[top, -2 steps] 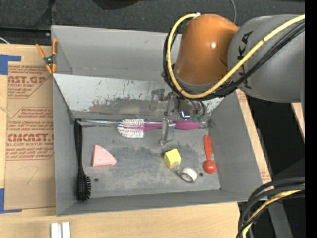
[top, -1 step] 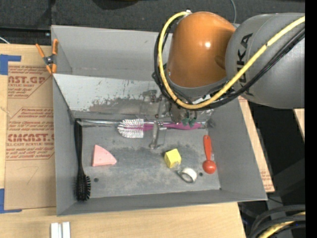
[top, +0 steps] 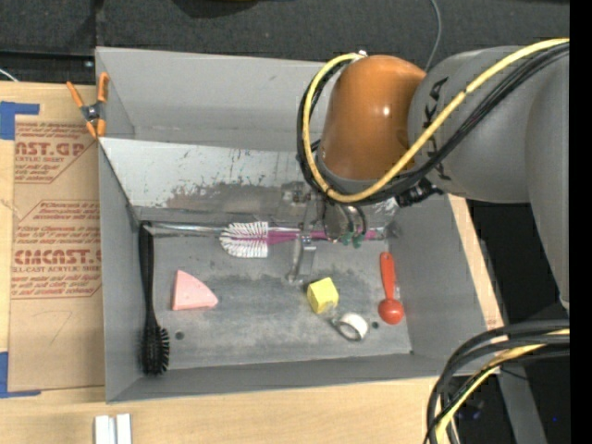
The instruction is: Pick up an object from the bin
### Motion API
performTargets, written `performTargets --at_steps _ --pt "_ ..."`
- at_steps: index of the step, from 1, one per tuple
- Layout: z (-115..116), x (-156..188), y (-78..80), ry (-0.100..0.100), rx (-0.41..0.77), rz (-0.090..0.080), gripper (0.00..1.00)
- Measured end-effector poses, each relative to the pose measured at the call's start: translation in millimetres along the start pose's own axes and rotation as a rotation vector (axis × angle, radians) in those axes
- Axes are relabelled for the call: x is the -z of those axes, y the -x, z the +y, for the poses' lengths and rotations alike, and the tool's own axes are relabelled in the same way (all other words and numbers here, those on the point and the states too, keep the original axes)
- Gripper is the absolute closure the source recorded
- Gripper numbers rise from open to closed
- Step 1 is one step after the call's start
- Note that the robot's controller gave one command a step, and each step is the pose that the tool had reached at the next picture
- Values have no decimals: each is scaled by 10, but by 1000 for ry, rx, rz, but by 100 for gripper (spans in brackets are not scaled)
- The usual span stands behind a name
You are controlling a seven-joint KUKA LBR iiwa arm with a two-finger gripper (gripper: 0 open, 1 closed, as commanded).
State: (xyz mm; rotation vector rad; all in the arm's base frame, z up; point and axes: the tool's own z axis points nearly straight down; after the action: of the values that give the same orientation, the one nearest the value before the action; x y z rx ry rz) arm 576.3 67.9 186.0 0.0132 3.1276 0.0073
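My gripper (top: 298,265) hangs low in the middle of the bin, right over the pink handle of a bottle brush (top: 268,238) with white bristles that lies across the bin's back half. A yellow cube (top: 323,295) sits just right of and in front of the gripper. A small white tape roll (top: 351,326) lies beside the cube, toward the front. A red-handled tool (top: 389,289) lies along the right side, its round end toward the front.
A pink wedge (top: 191,292) rests at the front left. A long black brush (top: 151,313) runs along the left wall, its bristle head in the front left corner. The arm's orange cover and cables hang over the bin's back right.
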Motion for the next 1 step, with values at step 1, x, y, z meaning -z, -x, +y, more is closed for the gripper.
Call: performTargets --at_steps 1 --pt "115 -17 -112 -6 -68 17 0"
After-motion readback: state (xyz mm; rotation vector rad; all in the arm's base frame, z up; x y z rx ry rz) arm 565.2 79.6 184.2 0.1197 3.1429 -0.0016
